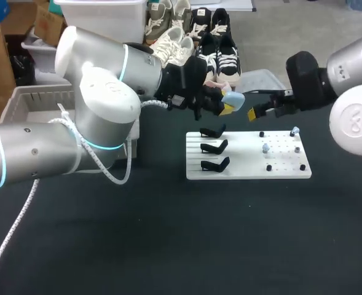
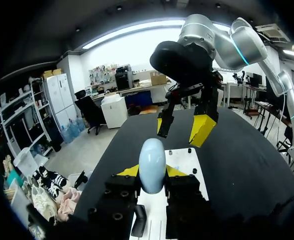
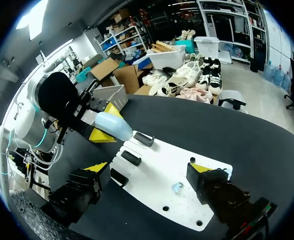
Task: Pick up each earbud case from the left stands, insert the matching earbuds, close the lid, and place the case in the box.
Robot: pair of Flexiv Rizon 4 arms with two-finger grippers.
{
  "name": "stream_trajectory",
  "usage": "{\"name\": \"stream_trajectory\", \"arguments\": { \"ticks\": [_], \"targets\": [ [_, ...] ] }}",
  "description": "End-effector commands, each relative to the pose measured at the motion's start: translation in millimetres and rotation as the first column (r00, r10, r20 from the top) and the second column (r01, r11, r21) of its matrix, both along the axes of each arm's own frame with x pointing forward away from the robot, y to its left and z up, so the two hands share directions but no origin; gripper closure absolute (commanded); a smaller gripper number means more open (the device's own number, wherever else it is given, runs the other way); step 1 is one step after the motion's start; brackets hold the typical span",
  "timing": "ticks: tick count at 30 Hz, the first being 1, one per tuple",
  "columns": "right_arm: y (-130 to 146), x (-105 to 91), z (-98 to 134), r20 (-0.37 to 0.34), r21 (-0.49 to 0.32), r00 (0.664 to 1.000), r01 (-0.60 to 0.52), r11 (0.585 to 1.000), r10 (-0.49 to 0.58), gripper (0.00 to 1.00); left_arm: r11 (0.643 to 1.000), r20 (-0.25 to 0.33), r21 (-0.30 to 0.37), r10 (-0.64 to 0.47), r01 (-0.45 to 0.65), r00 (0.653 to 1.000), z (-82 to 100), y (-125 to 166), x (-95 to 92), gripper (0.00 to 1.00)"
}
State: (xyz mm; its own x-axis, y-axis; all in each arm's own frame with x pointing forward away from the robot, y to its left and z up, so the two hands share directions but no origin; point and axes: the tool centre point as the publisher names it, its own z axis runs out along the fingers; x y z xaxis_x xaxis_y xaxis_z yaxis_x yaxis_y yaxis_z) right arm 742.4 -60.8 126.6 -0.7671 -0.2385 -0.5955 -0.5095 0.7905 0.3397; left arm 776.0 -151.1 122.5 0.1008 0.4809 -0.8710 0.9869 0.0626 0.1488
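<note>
Earbud case (image 1: 233, 98), pale blue, clamped between both fingers of our left gripper (image 2: 151, 172), raised near the white board (image 1: 248, 167) with its 3 black stands (image 1: 214, 147). Our right gripper (image 2: 182, 127) faces it, fingers spread wide, holding nothing.

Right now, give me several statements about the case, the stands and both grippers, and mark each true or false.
1. The left gripper is shut on the pale blue case. True.
2. The right gripper is clamped on an earbud. False: its fingers are open and empty, ahead of the case.
3. All three black stands are empty. True.
4. The case rests on the white board. False: it is held in the air beyond the board's far edge.
</note>
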Motion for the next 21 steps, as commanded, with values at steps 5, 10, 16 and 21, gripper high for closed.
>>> {"name": "stream_trajectory", "arguments": {
  "ticks": [5,10,16,21],
  "targets": [
    [11,10.2,-2,-0.026,0.076,0.996,-0.085,0.993,0.087,0.00,1.000,-0.001,-0.001,-0.020,0.020,1.000,-1.5,-3,-3.7,1.00],
    [13,11.7,-1,-0.023,0.079,0.995,-0.094,0.992,0.096,0.00,1.000,-0.002,0.000,-0.023,0.023,1.000,-2.3,-3,-5.9,1.00],
    [14,14.7,-1,-0.020,0.083,0.995,-0.098,0.992,0.100,0.00,1.000,-0.006,0.002,-0.028,0.028,1.000,-5.8,-4,-11.8,1.00],
    [16,19.2,1,-0.015,0.085,0.994,-0.102,0.991,0.104,0.00,1.000,-0.012,0.001,-0.030,0.030,0.999,-7.4,-4,-14.4,1.00]
  ]
}}
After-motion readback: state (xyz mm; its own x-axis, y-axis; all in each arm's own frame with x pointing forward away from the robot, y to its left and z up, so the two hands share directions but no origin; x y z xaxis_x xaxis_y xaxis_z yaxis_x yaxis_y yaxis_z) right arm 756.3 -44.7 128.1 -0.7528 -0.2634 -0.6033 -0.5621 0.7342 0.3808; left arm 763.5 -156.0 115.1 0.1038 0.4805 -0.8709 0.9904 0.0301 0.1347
